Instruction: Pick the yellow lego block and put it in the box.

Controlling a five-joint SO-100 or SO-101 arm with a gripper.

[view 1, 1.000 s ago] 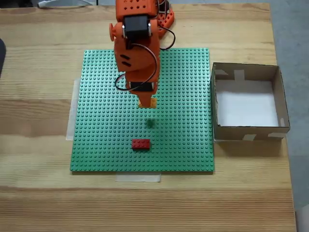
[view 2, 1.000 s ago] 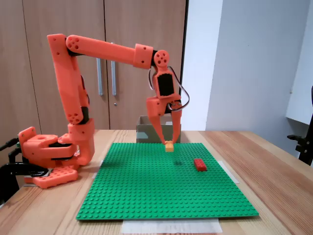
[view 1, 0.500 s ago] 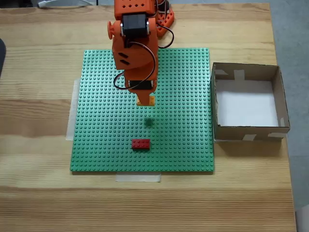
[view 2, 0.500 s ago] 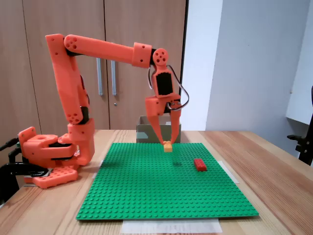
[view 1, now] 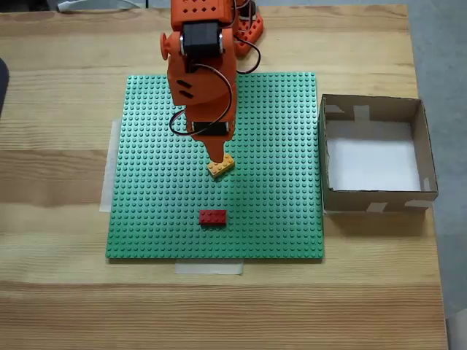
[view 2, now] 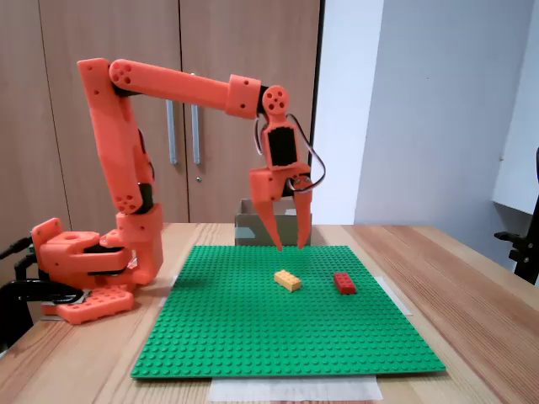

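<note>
The yellow lego block (view 1: 221,167) lies loose on the green baseplate (view 1: 146,182), studs up, near the middle of the plate and well apart from the box (view 1: 377,197). In a fixed view from above its long axis runs on a diagonal, the right end turned toward the far edge of the plate and the left end toward the near edge; it does not line up with the stud rows. In the fixed view from the side the block (view 2: 287,280) sits flat on the plate, its long axis slanting from upper left to lower right.

The gripper (view 2: 287,245) hangs above it, fingers pointing down and parted to a moderate gap, with nothing between them. Clear air shows between the fingertips and the brick.

As I judge it, the task is not yet done: the brick is not gripped, not carried, and the box's white bottom is bare. Everything remains, that is the grasp, the lift, the carry to the box at the plate's right in the top view, and the release.

The red brick (view 1: 213,216) lies nearer the plate's front edge, square to the studs.
</note>
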